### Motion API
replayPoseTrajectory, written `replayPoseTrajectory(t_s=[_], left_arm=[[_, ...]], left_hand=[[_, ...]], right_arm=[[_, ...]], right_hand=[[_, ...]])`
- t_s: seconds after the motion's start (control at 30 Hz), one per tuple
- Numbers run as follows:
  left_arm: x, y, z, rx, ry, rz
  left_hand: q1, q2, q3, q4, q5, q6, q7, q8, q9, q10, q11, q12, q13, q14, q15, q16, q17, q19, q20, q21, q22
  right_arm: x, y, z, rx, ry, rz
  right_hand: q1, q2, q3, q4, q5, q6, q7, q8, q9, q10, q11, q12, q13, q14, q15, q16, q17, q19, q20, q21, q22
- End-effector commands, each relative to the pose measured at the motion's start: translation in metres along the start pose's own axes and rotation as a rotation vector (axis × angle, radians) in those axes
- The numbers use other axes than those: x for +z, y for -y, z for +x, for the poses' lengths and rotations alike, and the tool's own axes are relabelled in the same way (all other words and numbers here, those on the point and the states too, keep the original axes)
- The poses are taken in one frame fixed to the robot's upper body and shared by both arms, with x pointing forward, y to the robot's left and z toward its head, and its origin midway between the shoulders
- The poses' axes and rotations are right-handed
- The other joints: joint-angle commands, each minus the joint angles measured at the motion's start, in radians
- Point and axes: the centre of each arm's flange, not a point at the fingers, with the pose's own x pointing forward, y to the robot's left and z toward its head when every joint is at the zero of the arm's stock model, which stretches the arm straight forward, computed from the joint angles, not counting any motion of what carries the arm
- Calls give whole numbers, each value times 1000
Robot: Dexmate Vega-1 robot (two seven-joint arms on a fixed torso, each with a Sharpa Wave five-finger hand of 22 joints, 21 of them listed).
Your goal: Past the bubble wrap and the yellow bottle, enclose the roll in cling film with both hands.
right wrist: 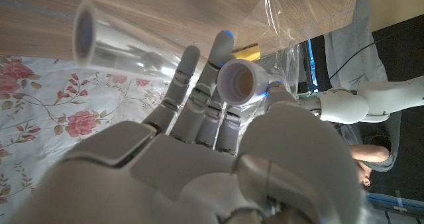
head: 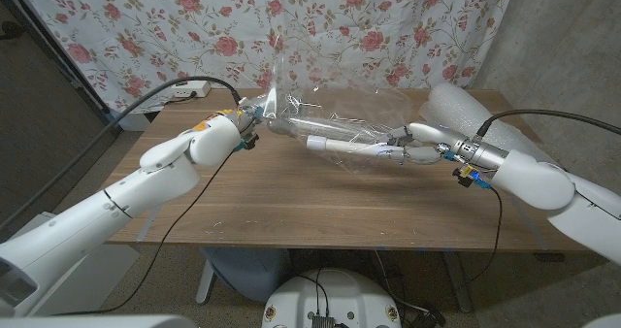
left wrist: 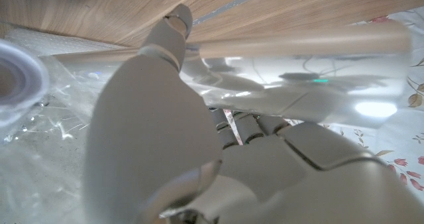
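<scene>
Right hand (right wrist: 199, 164) fingers gripping white roll (right wrist: 240, 82); left hand (head: 238, 126) pinching cling film (head: 330, 110), bubble wrap (head: 464, 110) behind

roll (head: 351, 147): white tube, held above table | cling film (head: 330, 110): clear, crumpled, draped over roll

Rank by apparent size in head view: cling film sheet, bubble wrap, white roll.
1. cling film sheet, spans the space between both hands.
2. bubble wrap, partly hidden behind the right arm, so its full extent is unsure.
3. white roll, thin tube under the film.
</scene>
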Motion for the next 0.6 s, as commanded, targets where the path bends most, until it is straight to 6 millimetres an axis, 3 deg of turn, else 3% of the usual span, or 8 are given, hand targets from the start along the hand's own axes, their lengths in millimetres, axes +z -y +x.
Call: replayPoseTrajectory(t_s=[0.03, 0.6], left_arm=[[-10, -8, -11, 57, 58, -45], [-7, -14, -29, 120, 92, -71]], left_hand=[[113, 164, 126, 120, -1, 7, 4, 138, 6, 3, -6, 6, 2, 5, 3, 6, 2, -1, -3, 7, 1], [115, 163, 122, 119, -2, 7, 0, 143, -2, 5, -6, 7, -4, 7, 4, 10, -5, -1, -1, 8, 2]], right_arm=[[16, -15, 14, 3, -33, 2], [26, -25, 17, -13, -72, 21]], right_hand=[[0, 12, 342, -37, 6, 39, -37, 4, 2, 78, -69, 6, 4, -4, -32, 7, 3, 0, -104, 0, 0], [0, 13, 341, -37, 6, 41, -35, 5, 2, 82, -62, 6, 6, -2, -32, 9, 1, 3, -103, 0, 0]])
